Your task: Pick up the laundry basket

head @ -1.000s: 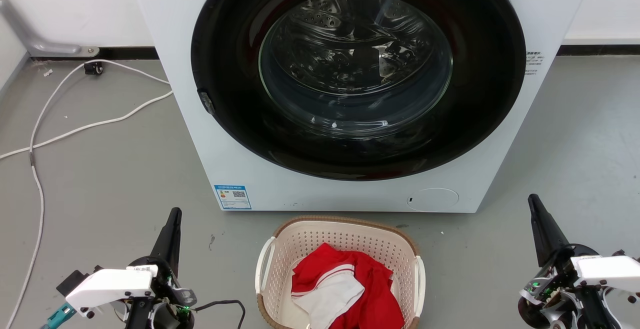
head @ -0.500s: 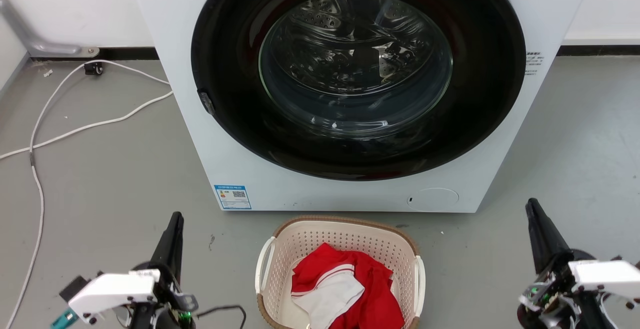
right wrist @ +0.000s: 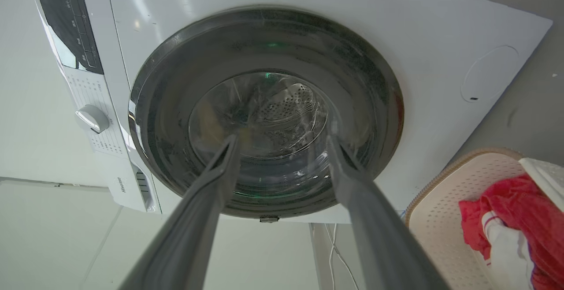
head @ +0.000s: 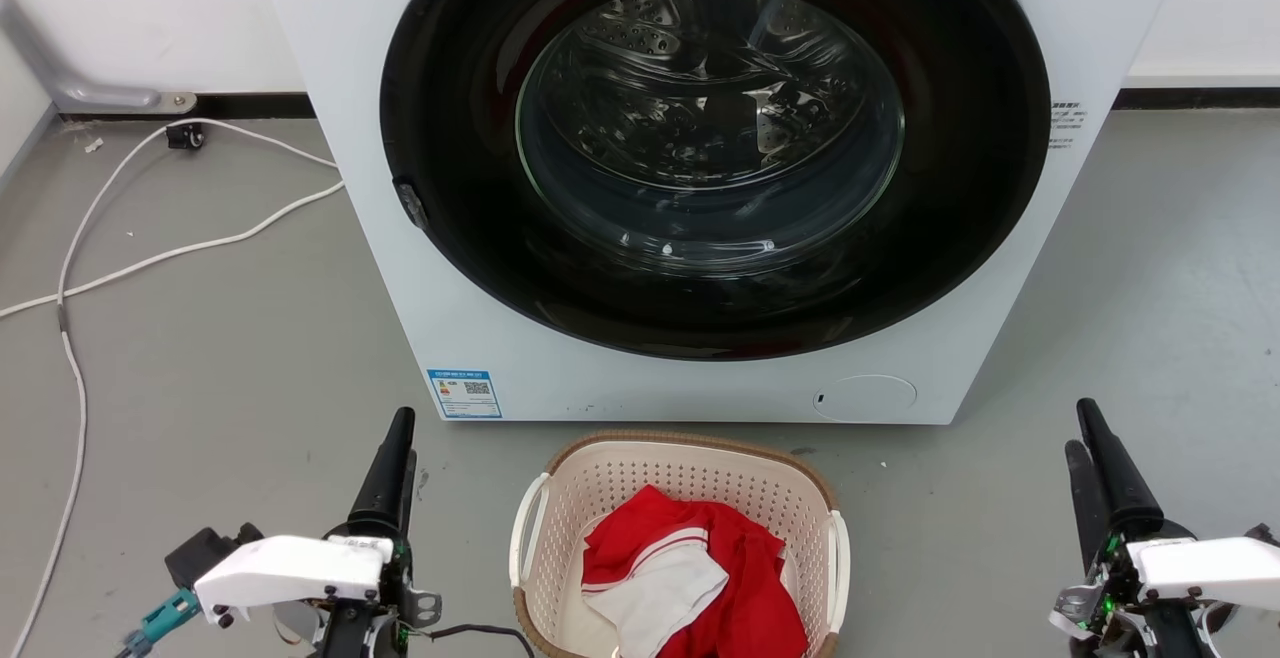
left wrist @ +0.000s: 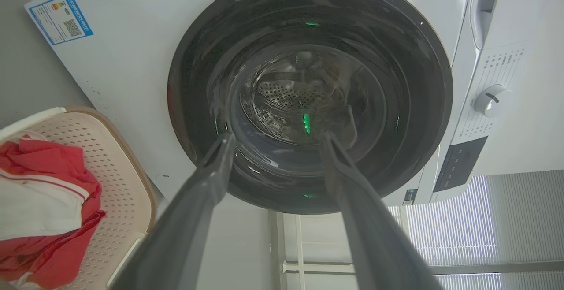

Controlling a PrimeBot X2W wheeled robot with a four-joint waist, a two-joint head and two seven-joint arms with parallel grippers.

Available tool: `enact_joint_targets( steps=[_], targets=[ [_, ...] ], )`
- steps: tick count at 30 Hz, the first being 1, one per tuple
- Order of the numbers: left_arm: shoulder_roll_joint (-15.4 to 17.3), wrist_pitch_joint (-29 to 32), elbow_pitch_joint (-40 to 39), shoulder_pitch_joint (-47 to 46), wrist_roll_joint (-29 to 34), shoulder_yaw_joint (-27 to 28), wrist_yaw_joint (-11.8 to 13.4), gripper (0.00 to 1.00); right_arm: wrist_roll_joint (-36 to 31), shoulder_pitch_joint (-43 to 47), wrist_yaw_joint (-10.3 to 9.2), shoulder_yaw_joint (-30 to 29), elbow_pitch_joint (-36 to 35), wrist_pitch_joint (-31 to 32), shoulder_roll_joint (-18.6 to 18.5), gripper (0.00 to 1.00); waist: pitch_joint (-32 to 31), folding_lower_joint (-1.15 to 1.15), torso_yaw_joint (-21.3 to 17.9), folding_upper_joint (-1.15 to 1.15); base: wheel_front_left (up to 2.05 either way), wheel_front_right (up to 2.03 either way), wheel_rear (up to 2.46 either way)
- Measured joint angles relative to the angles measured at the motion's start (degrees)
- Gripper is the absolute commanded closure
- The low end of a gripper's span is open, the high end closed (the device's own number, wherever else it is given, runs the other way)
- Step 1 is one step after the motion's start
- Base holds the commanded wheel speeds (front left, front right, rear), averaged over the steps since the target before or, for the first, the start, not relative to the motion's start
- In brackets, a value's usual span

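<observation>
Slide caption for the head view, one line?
Before the washer, open left gripper and right gripper flank the laundry basket of red-and-white clothes on the floor.

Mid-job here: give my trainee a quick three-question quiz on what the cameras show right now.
1. True or false: the laundry basket stands on the floor in front of the washing machine.
2. What lies in the basket? A) red and white clothing B) blue towels C) nothing
3. Fill in: the left hand and the right hand are both ___ (open or shut), holding nothing.
Key: 1 true; 2 A; 3 open.
</observation>
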Motion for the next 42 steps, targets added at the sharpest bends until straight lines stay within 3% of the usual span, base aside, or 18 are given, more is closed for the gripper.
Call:
enact_joint_targets(
  steps=[20,42],
  targets=[
    [-0.03,-4.38,-1.36,-1.88,26.08,-5.08,1.22,0.00,-29.55,1.11,0.00,-0.11,-3.47,-4.53,-0.34,0.00,0.04,0.00,0.03,0.00,0.00,0.00,0.00],
    [-0.02,-8.14,0.23,-3.86,44.88,-9.65,2.35,0.00,-49.35,1.95,0.00,0.74,-5.75,-6.46,-0.85,0.00,-0.09,0.00,0.35,0.00,0.00,0.00,0.00]
  ],
)
